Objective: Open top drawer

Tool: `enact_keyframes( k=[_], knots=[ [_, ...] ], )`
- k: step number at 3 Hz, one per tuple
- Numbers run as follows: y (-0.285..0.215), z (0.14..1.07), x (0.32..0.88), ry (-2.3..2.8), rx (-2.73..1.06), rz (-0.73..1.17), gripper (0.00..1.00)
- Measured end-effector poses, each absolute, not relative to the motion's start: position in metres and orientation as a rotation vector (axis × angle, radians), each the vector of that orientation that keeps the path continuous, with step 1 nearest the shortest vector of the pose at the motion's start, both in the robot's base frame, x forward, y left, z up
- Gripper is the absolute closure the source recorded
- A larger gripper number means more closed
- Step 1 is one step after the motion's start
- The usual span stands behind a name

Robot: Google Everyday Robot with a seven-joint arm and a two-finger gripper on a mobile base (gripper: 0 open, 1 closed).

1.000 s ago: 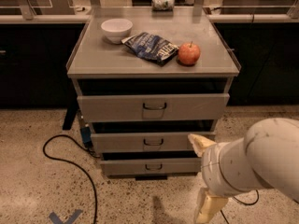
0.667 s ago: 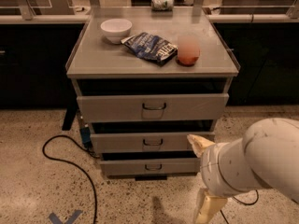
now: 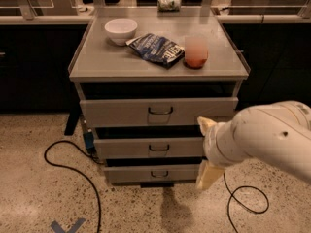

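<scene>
Cable (image 3: 57, 155): we see a black cord looping over the speckled floor at far left, reaching toward the cabinet's lower left corner.
Tape mark (image 3: 68, 225): blue, on the floor at the bottom edge.
Cabinet (image 3: 97, 64): grey metal, mid-view, with small things on its flat top.
Bowl (image 3: 120, 30): white, at the back left of that top.
Chip bag (image 3: 158, 47): dark blue, crumpled, just right of the bowl.
Top drawer (image 3: 121, 113): the widest front, directly under the cabinet top, with a dark gap above it. Its small dark handle (image 3: 160, 111) sits at centre with nothing on it.
Middle drawer (image 3: 126, 148) and bottom drawer (image 3: 131, 174): narrower fronts stacked beneath.
Can (image 3: 169, 3): on its side at the far edge.
Apple (image 3: 196, 52): reddish, blurred, just beside the bag's right end.
Gripper (image 3: 206, 152): before the drawers' right ends, well right of the handle. We see its two cream fingers (image 3: 206, 124) spread wide, one up and one down, gripping nothing.
Arm (image 3: 272, 135): white and thick, entering from the right edge.
</scene>
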State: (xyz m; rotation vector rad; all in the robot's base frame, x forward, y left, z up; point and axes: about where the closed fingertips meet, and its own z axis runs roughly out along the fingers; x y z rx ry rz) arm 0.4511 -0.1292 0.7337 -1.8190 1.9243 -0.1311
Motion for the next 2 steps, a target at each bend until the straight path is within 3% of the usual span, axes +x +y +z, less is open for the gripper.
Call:
enact_keyframes(
  k=[1, 2],
  knots=[
    [-0.153, 0.737, 0.547, 1.971, -1.714, -0.213, 0.0],
    [-0.157, 0.768, 0.583, 1.93, -1.67, -0.279, 0.0]
  ],
)
